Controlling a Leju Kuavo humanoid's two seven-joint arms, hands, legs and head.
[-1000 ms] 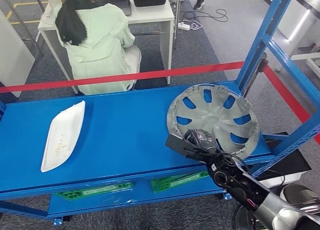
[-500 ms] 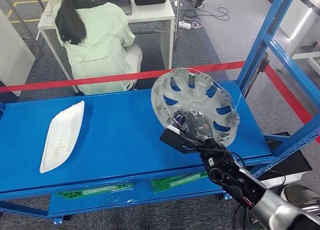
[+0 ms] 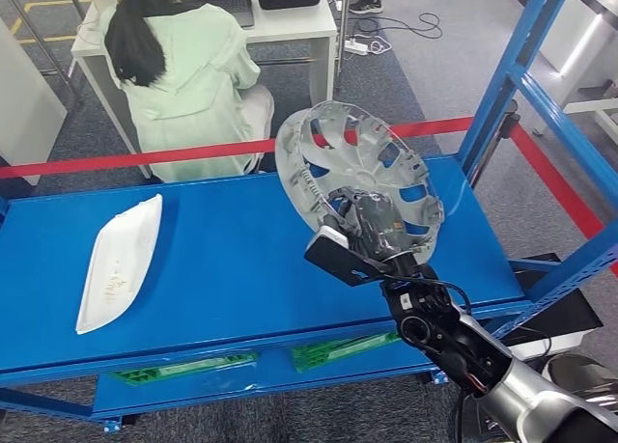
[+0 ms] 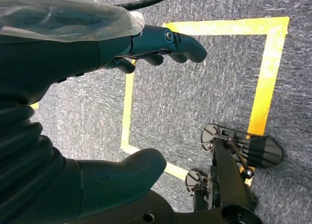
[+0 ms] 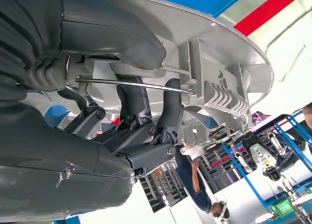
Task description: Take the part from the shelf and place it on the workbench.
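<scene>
A round silver-grey plastic hubcap [image 3: 357,178], with curved spokes and blue showing through its openings, is tilted up on edge above the right part of a smooth blue metal shelf [image 3: 240,260]. The robot's right hand [image 3: 372,233] grips it at its lower rim; the hand is dark, and a shiny clear plastic film covers part of it. In the right wrist view the hubcap [image 5: 206,48] shows its pale inner side, ribbed with moulded clips and a thin wire ring, and the dark fingers [image 5: 171,112] are hooked around that rim and wire.

On the left part of the shelf lies a long, flat white panel [image 3: 120,260], pointed at both ends, well apart from the hubcap. On a lower level sit green plastic pieces [image 3: 182,368]. Blue steel uprights [image 3: 510,67] rise at the right. A red tape barrier [image 3: 182,154] runs behind the shelf, and the top of the hubcap overlaps it. Beyond the tape a person in a pale green jacket [image 3: 193,86] sits with back turned at a white desk [image 3: 292,28] on grey carpet.

The left hand [image 4: 110,97] hangs over rough grey carpet marked with yellow tape lines [image 4: 263,82]; its thumb and fingers are spread apart and hold nothing.
</scene>
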